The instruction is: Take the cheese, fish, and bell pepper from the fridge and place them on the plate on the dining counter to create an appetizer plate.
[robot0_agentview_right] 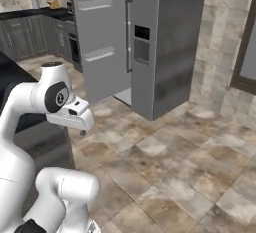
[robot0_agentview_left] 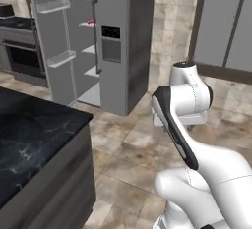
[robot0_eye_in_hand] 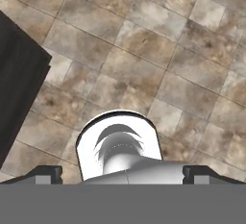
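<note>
Fridge (robot0_agentview_left: pixel 115 46) stands far ahead against the tiled wall, left door (robot0_agentview_left: pixel 51 36) swung wide open with its door bins facing the room, right door shut with the black dispenser panel (robot0_agentview_left: pixel 111 42) and a long bar handle (robot0_agentview_left: pixel 97 36). Pale shelves (robot0_agentview_left: pixel 87 24) visible inside; a small red bit (robot0_agentview_left: pixel 90 20) lies on an upper shelf, too small to tell which food it is or which way it points. Long axis of the fridge upright.

Gripper (robot0_eye_in_hand: pixel 123 176) points straight down at the tiled floor (robot0_eye_in_hand: pixel 158 50), well apart from the fridge and its shelves. Finger tips (robot0_eye_in_hand: pixel 45 174) sit at the far edges of the hand view, spread as wide as can be, nothing between them.

Dining counter (robot0_agentview_left: pixel 29 129) with its black marble top lies near on the left, its corner edge reaching toward the arm; same dark edge (robot0_eye_in_hand: pixel 19 88) shows at the left in the hand view. Between counter corner and fridge, a broad stretch of bare floor, open for moving. Oven (robot0_agentview_left: pixel 22 56) and dark cabinets farther left beyond the open door.
</note>
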